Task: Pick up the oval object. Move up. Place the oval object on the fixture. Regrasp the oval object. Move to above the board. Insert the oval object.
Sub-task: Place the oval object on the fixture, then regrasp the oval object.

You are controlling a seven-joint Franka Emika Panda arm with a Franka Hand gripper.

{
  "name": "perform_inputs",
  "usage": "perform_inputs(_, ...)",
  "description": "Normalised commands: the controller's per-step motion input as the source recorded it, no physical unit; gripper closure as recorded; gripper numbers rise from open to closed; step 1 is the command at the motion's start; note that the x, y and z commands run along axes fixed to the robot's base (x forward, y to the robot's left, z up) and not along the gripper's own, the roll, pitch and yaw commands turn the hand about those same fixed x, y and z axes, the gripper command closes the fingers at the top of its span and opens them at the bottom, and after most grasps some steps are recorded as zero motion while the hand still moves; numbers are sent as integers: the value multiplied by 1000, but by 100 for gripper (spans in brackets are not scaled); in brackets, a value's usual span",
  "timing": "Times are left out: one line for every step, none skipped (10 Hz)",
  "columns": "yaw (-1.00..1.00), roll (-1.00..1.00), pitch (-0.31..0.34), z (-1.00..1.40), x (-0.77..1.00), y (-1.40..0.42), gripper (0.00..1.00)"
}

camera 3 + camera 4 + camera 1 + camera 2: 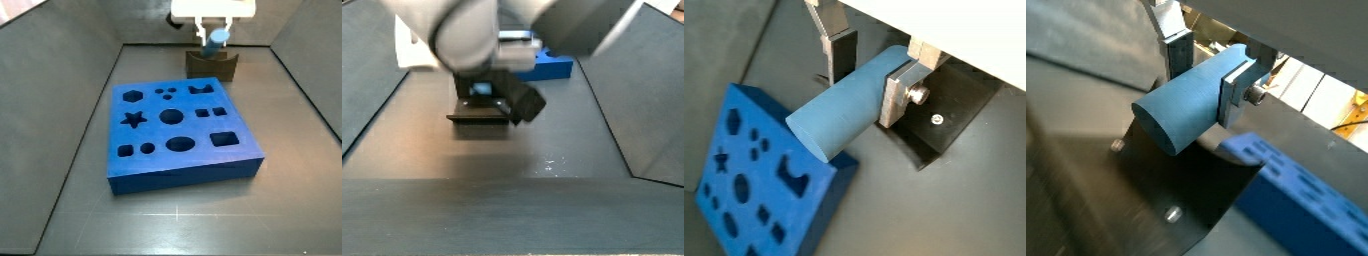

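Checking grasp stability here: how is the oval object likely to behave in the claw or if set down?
The oval object looks rigid, keeping shape between the claw plates. Its matte surface probably resists slipping. Laid sideways, its rounded sides might rock above the fixture.

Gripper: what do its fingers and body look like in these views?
The gripper has flat silver plate fingers with dark pads; a round screw head shows on one. In a side view its body is white; in another, the arm is bulky, grey, rounded.
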Motion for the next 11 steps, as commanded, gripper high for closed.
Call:
perform_inputs(-167,-141,49,-718,121,106,100)
perform_inputs(-154,-103,26,-441,99,70,100)
perform_inputs(-142,-78,14,-256,82,47,100)
perform_inputs(-125,-48,-2,-170,59,-9,100)
perform_inputs(-120,-46,-7,-168,58,-8,100)
perform_inputs(-106,-47,-7,-169,57,-8,100)
perform_inputs(-97,-47,-7,-169,56,-8,100)
perform_inputs(0,0,0,0,0,0,0)
perform_inputs(27,-101,-8,1000,0,0,0)
perform_inputs(29,-96,-1,1000,-6,1,0)
perform_inputs(36,-73,-6,1000,-22,4,0)
